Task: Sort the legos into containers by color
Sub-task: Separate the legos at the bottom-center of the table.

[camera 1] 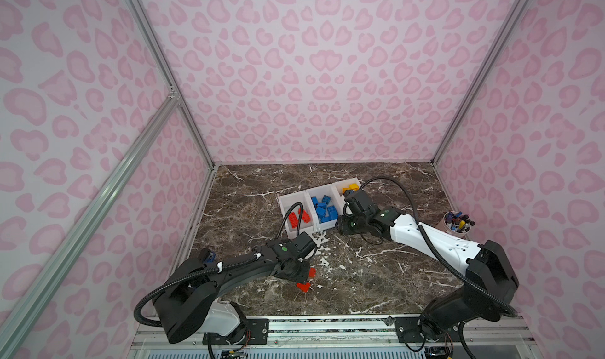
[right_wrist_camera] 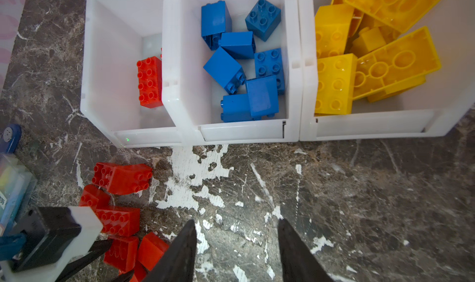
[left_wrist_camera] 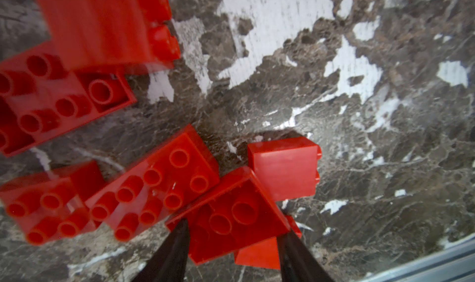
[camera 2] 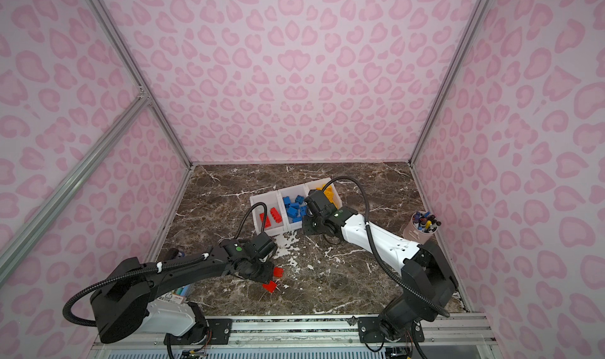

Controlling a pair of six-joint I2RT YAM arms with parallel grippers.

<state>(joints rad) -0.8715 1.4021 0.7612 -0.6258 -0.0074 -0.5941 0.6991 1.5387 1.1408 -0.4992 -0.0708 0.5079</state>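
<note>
In a top view, the containers (camera 1: 289,203) sit mid-frame, with the bare marble table (camera 1: 376,275) open at lower right. Left wrist view: the left gripper (left_wrist_camera: 234,225) flanks a red lego (left_wrist_camera: 231,211). Right wrist view: the right gripper (right_wrist_camera: 236,220) stands apart, empty.

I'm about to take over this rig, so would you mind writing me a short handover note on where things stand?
Left hand: fingers flank an upturned red brick on the table; grip not confirmed.
Right hand: open, empty, above the table in front of the containers.
Done: blue bricks in the middle bin, yellow bricks in the right-end bin, a few red bricks in the left-end bin.
Left: several loose red bricks beside the left hand go in the left-end bin. No loose blue or yellow brick shows.
</note>
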